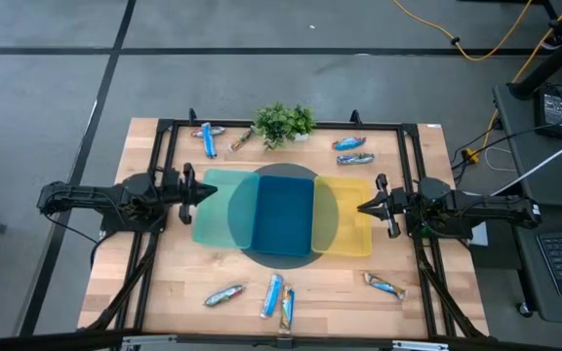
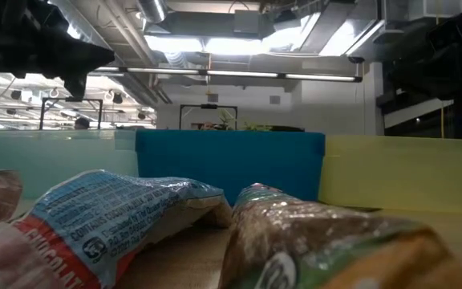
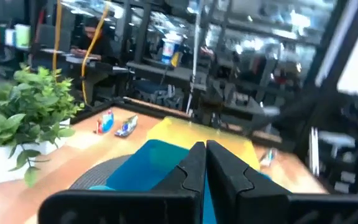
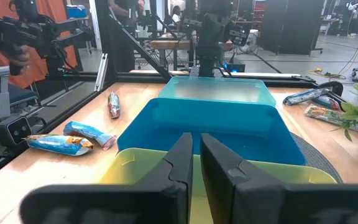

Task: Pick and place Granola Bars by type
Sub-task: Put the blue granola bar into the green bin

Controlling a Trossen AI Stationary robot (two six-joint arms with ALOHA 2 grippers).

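Readable print — one wrapper only
The nearest blue granola bar wrapper in the low view shows "CONTAINS" and part of "CHOCOL…" — its remaining print is illegible.

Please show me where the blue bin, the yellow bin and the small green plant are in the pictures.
blue bin (image 1: pixel 283 210), high view, on its bare floor.
yellow bin (image 1: pixel 357 232), high view, on its bare floor.
green plant (image 1: pixel 283 122), high view, on its leaves.
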